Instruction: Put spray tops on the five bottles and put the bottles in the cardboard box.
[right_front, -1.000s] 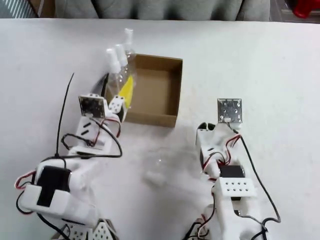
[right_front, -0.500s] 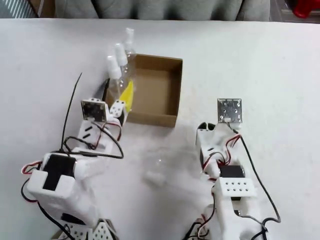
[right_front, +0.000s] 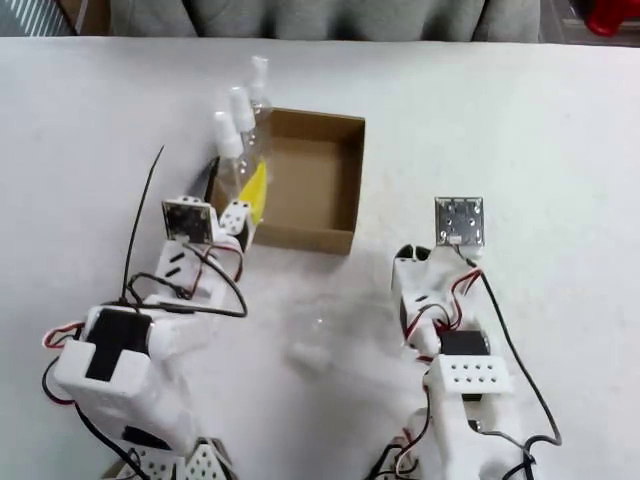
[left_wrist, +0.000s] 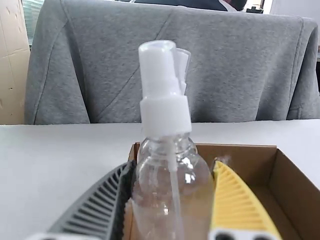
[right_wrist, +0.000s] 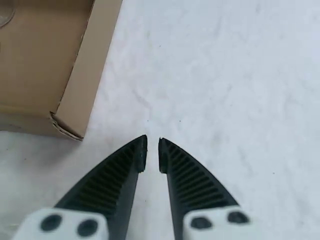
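Left wrist view: left claw (left_wrist: 172, 167) clamped on a clear bottle (left_wrist: 167, 192), grey finger on one side, yellow finger on the other, both pressed against its body. Bottle upright, white spray top (left_wrist: 162, 95) fitted. A second spray top (left_wrist: 183, 62) peeks out just behind the first. Cardboard box (left_wrist: 240, 146) lies just past the bottle, brown inside. A grey cover (left_wrist: 225, 65) hangs beyond the far edge of the desk (left_wrist: 60, 160)

High view adds the layout: box sits toward the desk's far edge, left of the middle. Three white tops (right_front: 241, 105) cluster at the box's left wall, with the left claw among them. Cannot tell whether the held bottle stands inside that wall or just outside it. A loose bottle (right_front: 315, 330), clear and faint, lies on the desk between the two arms, nearer the front edge than the box

Right wrist view: right claw (right_wrist: 152, 146) narrowed to a thin slit, nothing between its fingers, over bare desk just off the box's near corner
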